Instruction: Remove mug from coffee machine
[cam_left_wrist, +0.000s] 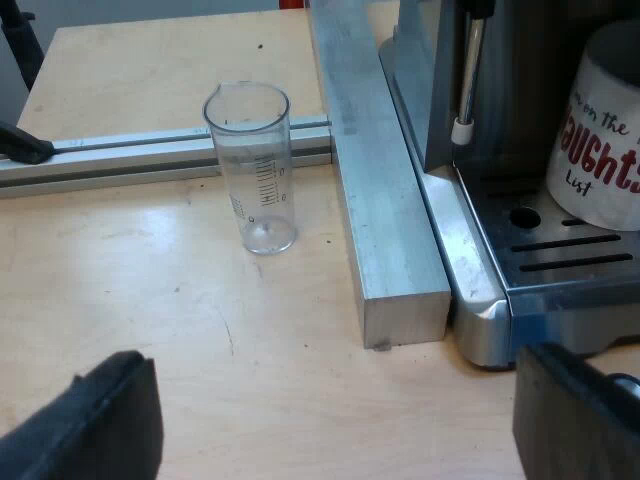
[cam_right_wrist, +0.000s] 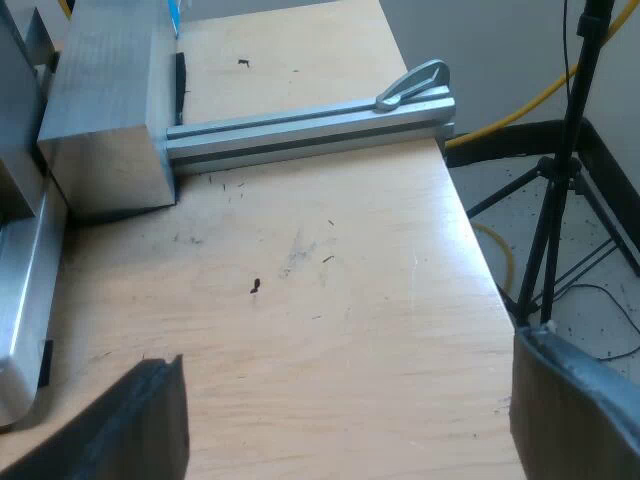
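Our left hand (cam_left_wrist: 335, 385) and right hand (cam_right_wrist: 350, 385) hover wide open and empty over the surface (cam_left_wrist: 150, 300), so we judge the task not begun: the mug (cam_left_wrist: 600, 130) sits untouched on the drip tray (cam_left_wrist: 570, 262) of the espresso machine (cam_left_wrist: 480, 310).

Lettering on the mug, scale marks on the measuring glass.

Printed on the white mug (cam_left_wrist: 600, 140), standing on the slotted drip tray (cam_left_wrist: 570, 262) of the espresso machine (cam_left_wrist: 480, 310): a small black line ending in "on the", cut off at its start by the mug's curve. Beneath it, big red capitals reading "AUGHT", preceded by a partly hidden letter and followed by one more, either Y or S, not possible to tell which. Lowest, a small black "List" in script. Printed on the clear measuring glass (cam_left_wrist: 252, 165), upright on the surface (cam_left_wrist: 150, 290) just beside the metal rail (cam_left_wrist: 130, 155): a ladder of dark graduation lines with figures alongside, too small to read.
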